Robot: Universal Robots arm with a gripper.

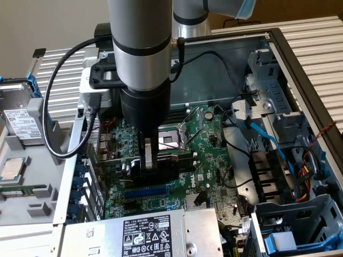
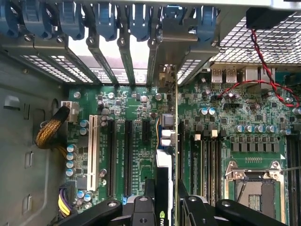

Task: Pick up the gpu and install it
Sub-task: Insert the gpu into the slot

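The gpu [image 1: 167,170] stands on edge low over the green motherboard [image 1: 214,160] inside the open computer case, its black cooler block showing beside the fingers. My gripper [image 1: 150,160] comes straight down onto it and is shut on it. In the wrist view the gpu [image 2: 164,162] runs edge-on away from my gripper [image 2: 165,184], a finger [image 2: 149,188] on either side of it. Its silver end bracket [image 2: 170,44] stands at the case's rear slot openings. The card lines up with the black expansion slots [image 2: 128,155]; I cannot tell whether its edge sits in one.
A blue expansion slot [image 1: 144,191] lies just in front of the card, the open CPU socket [image 1: 171,136] behind it. The power supply [image 1: 139,235] borders the front; a drive cage [image 1: 300,230] and blue cable [image 1: 262,134] lie on the exterior view's right. A hard drive [image 1: 21,123] rests outside.
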